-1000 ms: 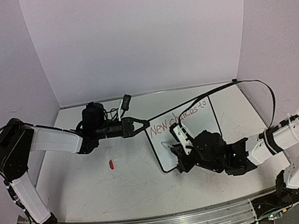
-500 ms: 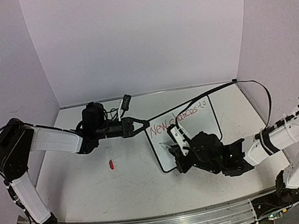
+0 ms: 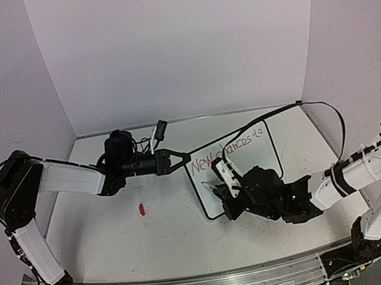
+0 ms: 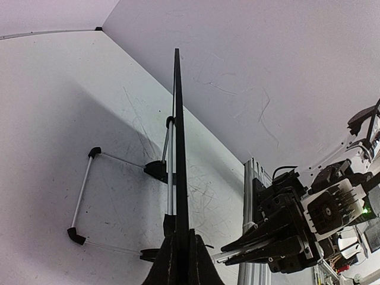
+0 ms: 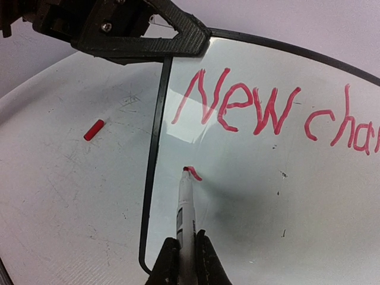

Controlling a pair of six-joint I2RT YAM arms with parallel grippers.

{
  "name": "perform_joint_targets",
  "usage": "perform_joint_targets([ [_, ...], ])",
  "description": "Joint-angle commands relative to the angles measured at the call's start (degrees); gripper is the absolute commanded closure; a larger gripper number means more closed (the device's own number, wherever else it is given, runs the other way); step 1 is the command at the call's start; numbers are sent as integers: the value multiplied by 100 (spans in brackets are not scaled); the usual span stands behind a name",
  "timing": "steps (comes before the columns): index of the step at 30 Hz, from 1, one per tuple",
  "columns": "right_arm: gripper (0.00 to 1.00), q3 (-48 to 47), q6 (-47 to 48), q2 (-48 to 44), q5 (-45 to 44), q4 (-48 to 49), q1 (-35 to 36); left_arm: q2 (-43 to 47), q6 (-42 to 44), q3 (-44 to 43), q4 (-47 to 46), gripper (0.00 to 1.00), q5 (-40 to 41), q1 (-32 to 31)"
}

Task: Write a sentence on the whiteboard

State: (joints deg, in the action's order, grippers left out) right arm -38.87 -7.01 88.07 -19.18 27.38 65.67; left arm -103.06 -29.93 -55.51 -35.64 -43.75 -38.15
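The right fingers [image 5: 168, 259] are clenched on a red marker [image 5: 185, 208]. Its tip touches the whiteboard [image 5: 285, 178] just under the word "New", near the board's left edge, and a short red stroke lies at the tip. Compared with one second ago, the right arm has shifted a little toward the left edge of the whiteboard, away from the end of the first line, "New chances to". This suggests that the first line is finished and a second line is only beginning, so a good part of the sentence is probably not yet written.

The left fingers [image 4: 166, 267] are clamped on the upper left corner of the whiteboard's black frame and have not moved. They steady the board, which stands propped on its feet on the tabletop [image 3: 118, 236]. A small red piece [image 5: 93, 130], probably the marker's cap, lies on the tabletop well apart to the left of the whiteboard.
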Motion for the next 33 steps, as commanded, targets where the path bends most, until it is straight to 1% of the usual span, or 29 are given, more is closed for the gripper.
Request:
perform_joint_targets([
  [1, 100, -3, -89, 17, 126, 66, 0, 104, 75, -69, 444, 100, -108, -52],
  [12, 100, 183, -224, -51, 125, -41, 1, 85, 75, -82, 448, 100, -113, -52],
  [24, 100, 165, -335, -112, -377, -83, -1, 103, 75, -71, 453, 100, -118, -52],
  [33, 100, 54, -316, -48, -499, -66, -1, 109, 75, -70, 452, 100, -129, -51],
])
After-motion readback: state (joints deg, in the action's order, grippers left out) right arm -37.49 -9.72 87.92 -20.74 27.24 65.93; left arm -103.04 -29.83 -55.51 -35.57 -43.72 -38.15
